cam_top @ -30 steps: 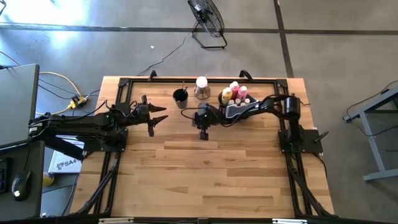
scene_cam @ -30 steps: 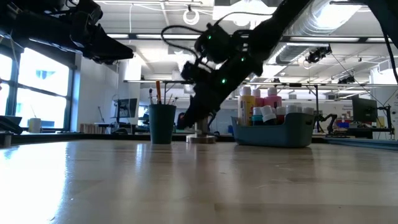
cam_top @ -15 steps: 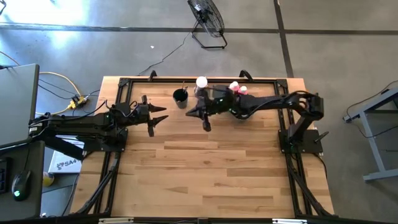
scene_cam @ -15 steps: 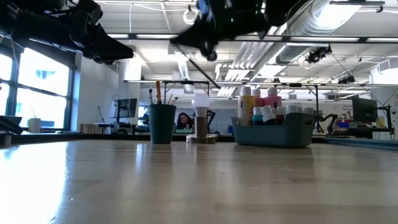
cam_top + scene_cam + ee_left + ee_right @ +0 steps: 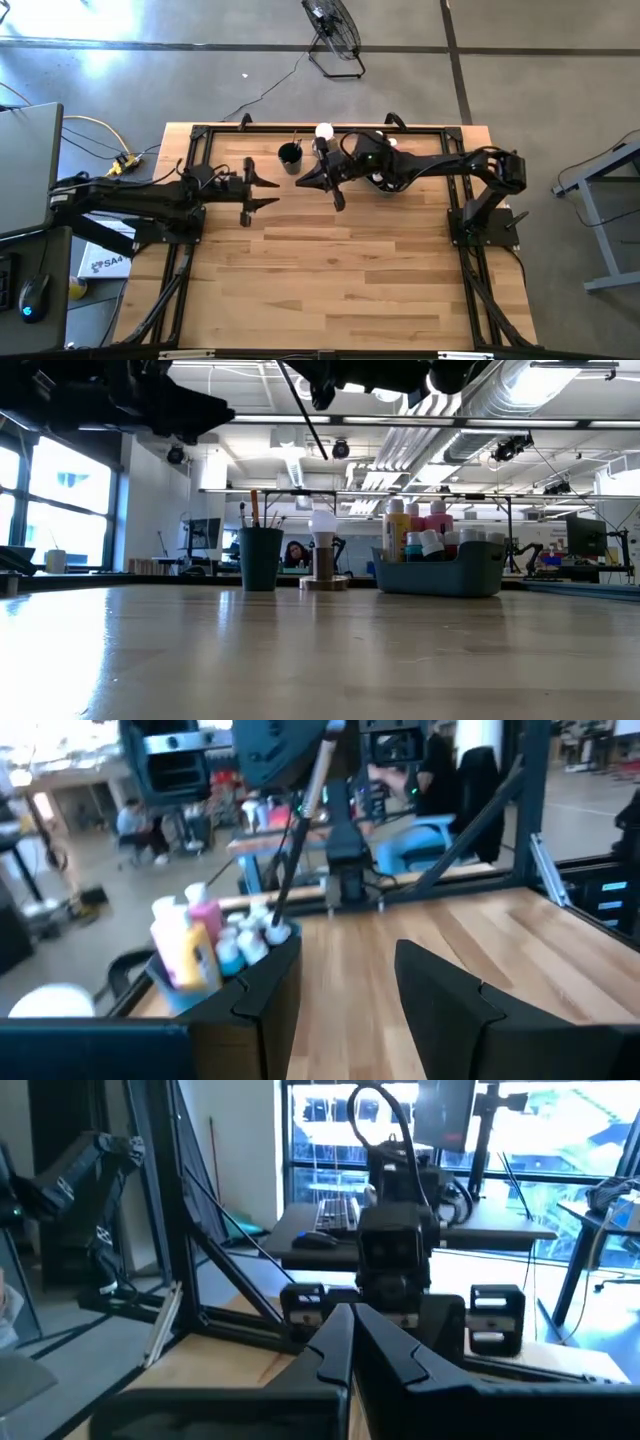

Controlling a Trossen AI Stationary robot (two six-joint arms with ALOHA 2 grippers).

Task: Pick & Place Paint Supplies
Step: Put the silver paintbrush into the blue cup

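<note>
Wooden counter (image 5: 330, 280) carries the supplies along its far edge; grey-blue bin (image 5: 440, 572) on the right holds the yellow bottle (image 5: 398, 531), pink bottles (image 5: 437, 522) and white-capped pots (image 5: 431, 543), all upright; dark cup (image 5: 290, 156) with brushes stands left of it, with a white-topped object (image 5: 324, 132) between the two; right gripper (image 5: 336, 196) is raised high above the counter near cup and bin, fingers pressed together on a thin dark-handled brush (image 5: 304, 412) that hangs slanted below it, clear of the surface; left gripper (image 5: 262, 192) hovers over the left part of the counter, well apart from the supplies, fingers spread with nothing between them
</note>
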